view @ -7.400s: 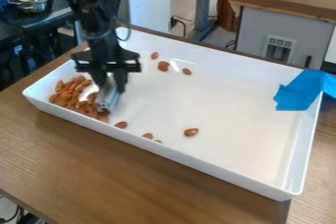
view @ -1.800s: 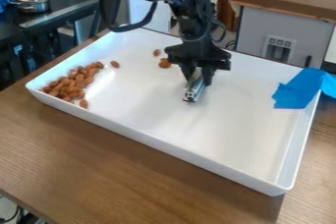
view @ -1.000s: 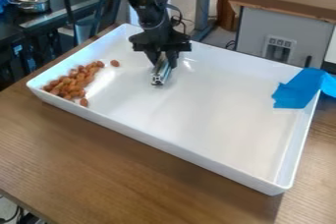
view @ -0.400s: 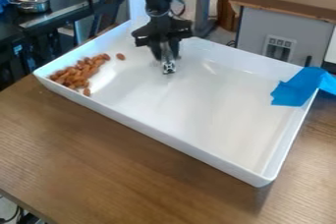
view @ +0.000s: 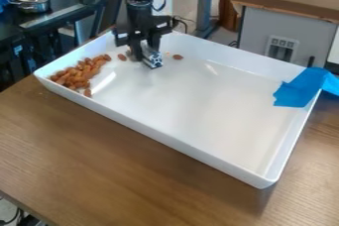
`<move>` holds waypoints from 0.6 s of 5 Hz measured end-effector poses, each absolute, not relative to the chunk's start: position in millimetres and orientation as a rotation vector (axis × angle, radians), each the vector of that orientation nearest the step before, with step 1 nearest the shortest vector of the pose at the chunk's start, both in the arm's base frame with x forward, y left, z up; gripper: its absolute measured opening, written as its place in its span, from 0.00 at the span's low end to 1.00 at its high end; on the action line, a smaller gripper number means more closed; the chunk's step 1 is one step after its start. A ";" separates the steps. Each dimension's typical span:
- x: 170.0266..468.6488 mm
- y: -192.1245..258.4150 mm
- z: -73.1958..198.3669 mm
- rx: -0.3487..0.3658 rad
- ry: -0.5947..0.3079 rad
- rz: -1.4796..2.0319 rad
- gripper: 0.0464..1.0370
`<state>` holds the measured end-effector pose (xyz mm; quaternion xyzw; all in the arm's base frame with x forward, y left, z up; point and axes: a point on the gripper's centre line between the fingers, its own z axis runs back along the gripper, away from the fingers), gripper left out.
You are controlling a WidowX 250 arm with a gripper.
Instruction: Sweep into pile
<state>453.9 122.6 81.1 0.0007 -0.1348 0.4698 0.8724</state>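
Almonds (view: 77,73), reddish brown, small and oval, lie heaped at the left corner of the white tray (view: 198,106), which rests on the wooden bench (view: 106,155). One loose nut (view: 122,57) sits just right of the heap, another (view: 177,57) farther right, near the far wall. The gripper (view: 145,49) is closed around a ridged metal bar (view: 153,60), hiding its upper part. Inside the heap, nuts overlap and single outlines blur; the arm's upper end is cut off.
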 end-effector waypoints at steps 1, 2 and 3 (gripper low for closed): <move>437.0 132.8 79.7 0.033 -0.198 1.088 0.34; 410.4 143.5 72.6 0.084 -0.171 1.126 0.34; 382.2 148.4 65.8 0.166 -0.130 1.173 0.34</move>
